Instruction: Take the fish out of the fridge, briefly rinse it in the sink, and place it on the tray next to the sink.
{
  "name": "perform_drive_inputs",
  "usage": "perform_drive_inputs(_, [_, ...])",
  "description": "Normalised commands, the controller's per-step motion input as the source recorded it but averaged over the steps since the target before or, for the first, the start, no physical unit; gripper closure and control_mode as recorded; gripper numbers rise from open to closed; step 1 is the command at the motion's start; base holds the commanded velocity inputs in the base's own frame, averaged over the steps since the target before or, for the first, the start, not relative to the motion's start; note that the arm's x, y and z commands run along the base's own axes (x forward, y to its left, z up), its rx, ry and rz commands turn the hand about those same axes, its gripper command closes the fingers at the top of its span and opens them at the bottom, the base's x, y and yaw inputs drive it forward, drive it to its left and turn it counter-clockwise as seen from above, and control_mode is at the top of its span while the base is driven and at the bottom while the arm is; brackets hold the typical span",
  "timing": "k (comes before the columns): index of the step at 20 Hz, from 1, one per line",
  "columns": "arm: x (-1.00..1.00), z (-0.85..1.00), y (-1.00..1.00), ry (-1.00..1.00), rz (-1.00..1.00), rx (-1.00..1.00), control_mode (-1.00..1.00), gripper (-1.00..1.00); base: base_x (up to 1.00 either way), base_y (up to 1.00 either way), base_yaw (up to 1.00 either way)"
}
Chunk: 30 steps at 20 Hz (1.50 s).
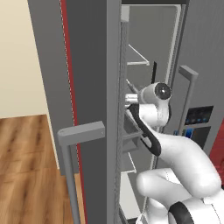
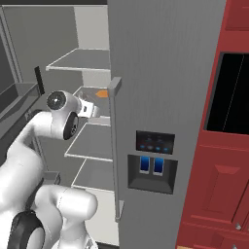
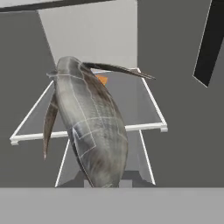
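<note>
Gripping the fish (image 3: 89,131) at one end, narrow jaws are lifting it over a shelf (image 3: 131,127) at 12 o'clock inside the fridge (image 2: 165,73); it looks light, stiff, possibly slippery.

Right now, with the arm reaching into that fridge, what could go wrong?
The gripper is shut on the fish at one end only, so the long body could swing or slip out. Backing out, the arm passes close to the shelves and the open fridge door, and might bump them.
</note>
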Motion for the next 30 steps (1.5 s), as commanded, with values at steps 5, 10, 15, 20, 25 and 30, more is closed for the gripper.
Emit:
perform_drive_inputs(5, [-1.00, 0.79, 0.00, 0.26, 0.00, 0.00, -1.00, 1.00, 0.00, 0.00, 0.00])
perform_drive_inputs(10, [-1.00, 0.00, -0.37, -0.03, 0.00, 0.00, -1.00, 1.00, 0.00, 0.00, 0.00])
perform_drive_inputs(15, [-0.71, 0.11, -0.22, -0.31, 0.00, 0.00, -1.00, 1.00, 0.00, 0.00, 0.00])
perform_drive_inputs(20, [-0.67, -0.01, -0.10, -0.16, 0.00, 0.05, -1.00, 1.00, 0.00, 0.00, 0.00])
perform_drive_inputs(25, [0.00, 0.00, 0.00, 0.00, 0.00, 0.00, 1.00, 1.00, -1.00, -0.08, 0.43])
perform_drive_inputs(30, [0.00, 0.00, 0.00, 0.00, 0.00, 0.00, 1.00, 1.00, -1.00, -0.25, 0.65])
